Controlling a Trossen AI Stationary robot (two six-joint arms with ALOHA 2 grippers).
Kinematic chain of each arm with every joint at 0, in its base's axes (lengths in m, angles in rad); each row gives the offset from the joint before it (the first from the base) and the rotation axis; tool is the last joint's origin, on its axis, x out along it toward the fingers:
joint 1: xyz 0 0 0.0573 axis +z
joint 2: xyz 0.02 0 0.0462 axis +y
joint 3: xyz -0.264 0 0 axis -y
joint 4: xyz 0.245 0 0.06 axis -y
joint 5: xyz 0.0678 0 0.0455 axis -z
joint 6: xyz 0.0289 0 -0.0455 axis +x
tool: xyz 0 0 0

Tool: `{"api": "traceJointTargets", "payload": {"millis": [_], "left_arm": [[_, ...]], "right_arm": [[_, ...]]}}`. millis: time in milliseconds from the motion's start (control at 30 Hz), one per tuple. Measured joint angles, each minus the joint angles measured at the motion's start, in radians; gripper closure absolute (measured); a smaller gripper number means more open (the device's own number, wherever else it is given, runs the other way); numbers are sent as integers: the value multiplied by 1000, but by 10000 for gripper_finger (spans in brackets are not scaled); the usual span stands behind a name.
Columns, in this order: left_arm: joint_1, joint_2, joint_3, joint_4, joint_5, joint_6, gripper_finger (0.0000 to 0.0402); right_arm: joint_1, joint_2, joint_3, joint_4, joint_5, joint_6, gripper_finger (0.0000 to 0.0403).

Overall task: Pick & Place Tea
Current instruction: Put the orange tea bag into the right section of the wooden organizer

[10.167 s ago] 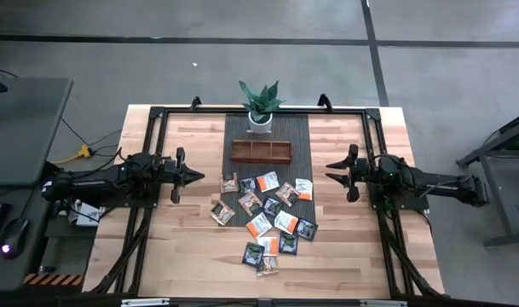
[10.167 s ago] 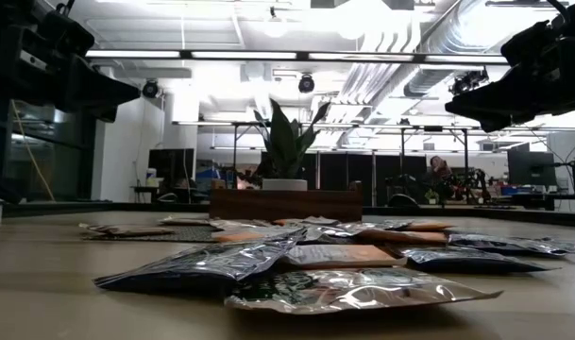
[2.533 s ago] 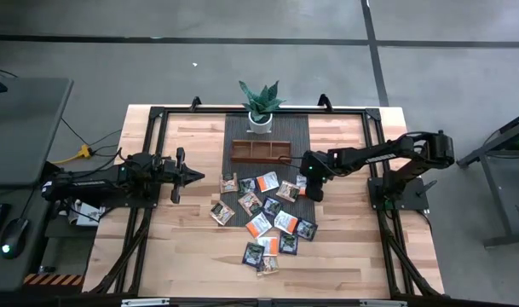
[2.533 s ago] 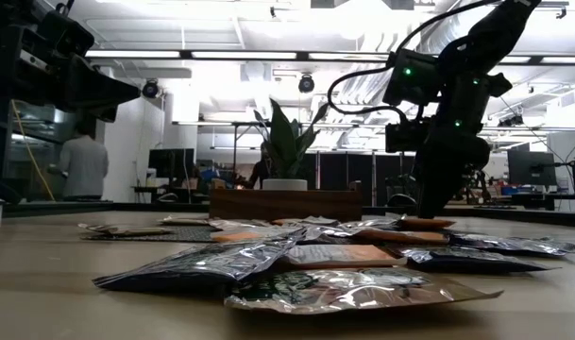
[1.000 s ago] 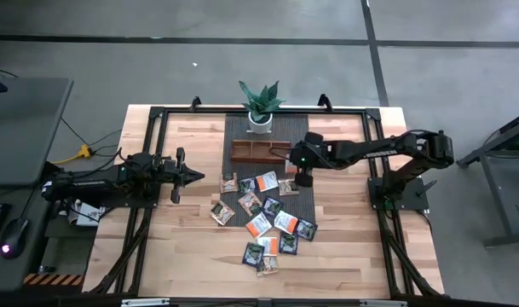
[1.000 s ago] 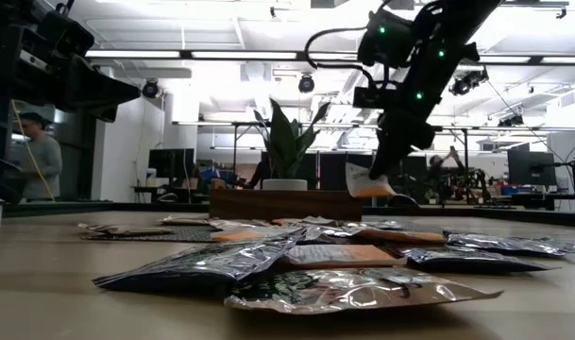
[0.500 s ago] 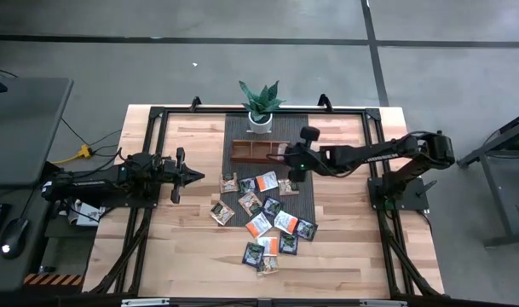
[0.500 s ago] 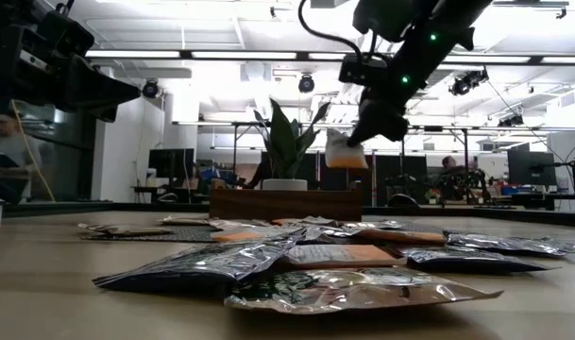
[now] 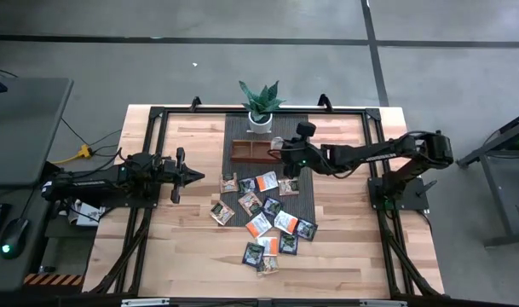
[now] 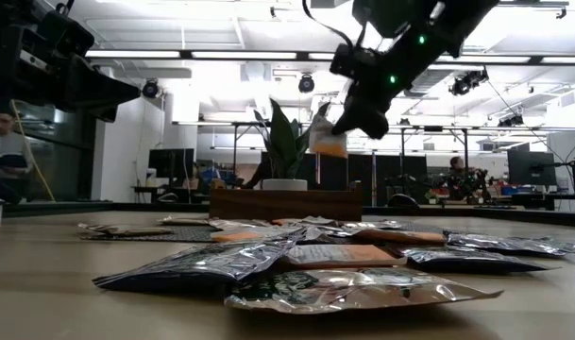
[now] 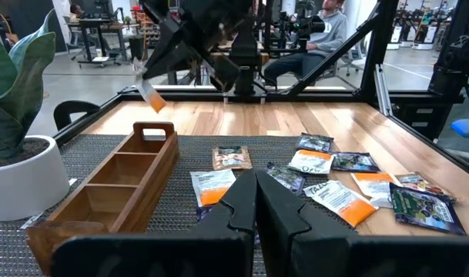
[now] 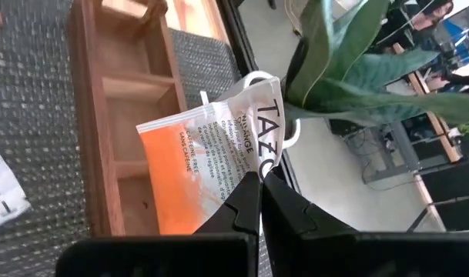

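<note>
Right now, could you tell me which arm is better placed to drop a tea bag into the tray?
Right. The right gripper already holds an orange tea bag above the wooden tray. The left gripper waits at the table's left side, holding nothing.

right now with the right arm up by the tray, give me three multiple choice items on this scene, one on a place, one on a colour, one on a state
1. Where is the right gripper?
A. above the right end of the wooden tray
B. over the loose sachets at the table's front
C. parked at the right table edge

2. What colours is the sachet it holds?
A. dark green and black
B. orange and white
C. plain tan

3. How do the tray's compartments look?
A. all full of sachets
B. covered by a lid
C. bare wood where visible

Answers:
1. A, the high view puts the gripper over the tray's right end.
2. B, the right wrist view shows an orange lower half and a white upper half.
3. C, the left wrist view shows empty wood, with no sachet inside.
</note>
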Motion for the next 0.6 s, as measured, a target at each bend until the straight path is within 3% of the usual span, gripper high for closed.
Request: {"api": "traceJointTargets", "payload": {"millis": [200, 333, 600], "left_arm": [[0, 0, 0, 0, -1, 0, 401], [0, 0, 0, 0, -1, 0, 401], [0, 0, 0, 0, 0, 0, 401]], "right_arm": [[-1, 66, -53, 134, 74, -74, 403], [-2, 113, -66, 220, 67, -121, 403], [-3, 207, -68, 271, 125, -163, 402]]}}
